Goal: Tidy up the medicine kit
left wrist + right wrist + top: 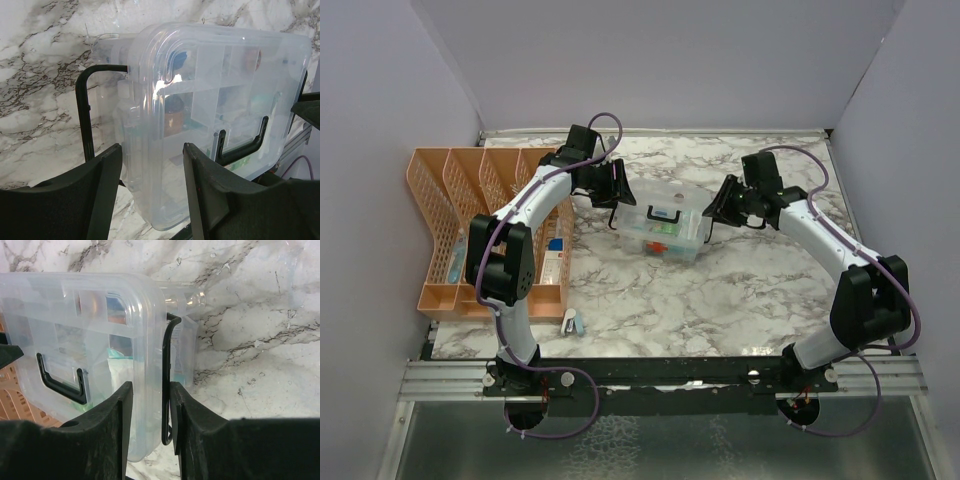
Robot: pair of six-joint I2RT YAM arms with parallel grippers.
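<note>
The medicine kit (665, 222) is a clear lidded box on the marble table, between both arms. My left gripper (615, 195) straddles its left end; in the left wrist view the gripper (152, 150) has both fingers against the kit (215, 90). The black clip (85, 115) on that end stands swung away from the box. My right gripper (713, 212) is at the right end. In the right wrist view this gripper (150, 386) pinches the lid's rim (145, 340) together with the black clip (166, 390). The lid's black handle (60, 385) lies flat.
An orange lattice desk organizer (470, 220) stands at the left, with small boxes (555, 262) in its near compartments. A small white and blue item (572, 322) lies on the table near the left arm's base. Grey walls close in the back and sides.
</note>
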